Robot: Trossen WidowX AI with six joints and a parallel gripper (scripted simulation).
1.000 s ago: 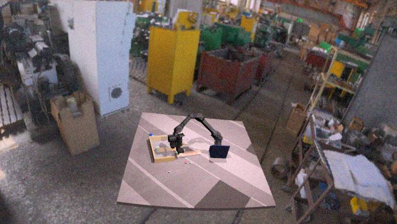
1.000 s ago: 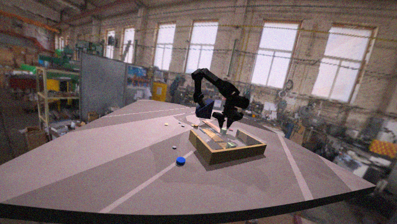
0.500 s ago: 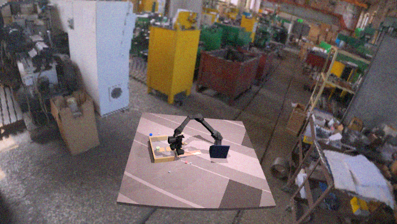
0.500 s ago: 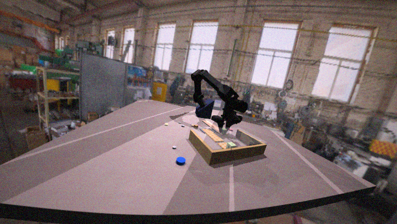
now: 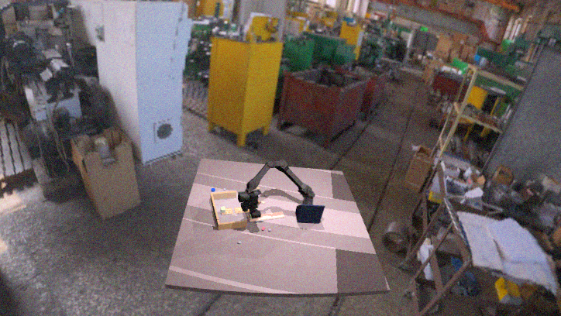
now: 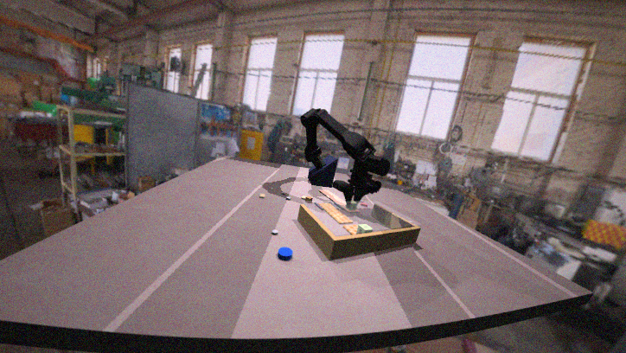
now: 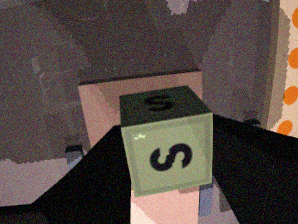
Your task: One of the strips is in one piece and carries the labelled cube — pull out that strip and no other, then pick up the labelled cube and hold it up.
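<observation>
A pale green cube [image 7: 170, 156] [image 6: 351, 205] with a black letter S is between the fingers of my gripper [image 7: 159, 128] [image 5: 255, 214], which is shut on it. A plain pink strip [image 7: 164, 209] [image 5: 276, 215] [image 6: 329, 195] lies directly under the cube and sticks out of the box's open side. I cannot tell whether the cube touches it. An orange-dotted strip [image 7: 292, 95] [image 6: 335, 213] lies beside it. A shorter dotted piece [image 6: 349, 228] is separated from that strip by a gap, and a second pale green cube [image 6: 365, 227] [image 5: 222, 209] sits at its end.
A low wooden-walled box [image 5: 232, 225] [image 6: 372, 247] surrounds the strips' inner ends. A dark blue block [image 5: 309, 214] [image 6: 322, 171] stands near the arm's base. A blue disc [image 5: 213, 190] [image 6: 284, 253] lies outside the box. Small bits, one of them red [image 5: 263, 228], lie near the strip.
</observation>
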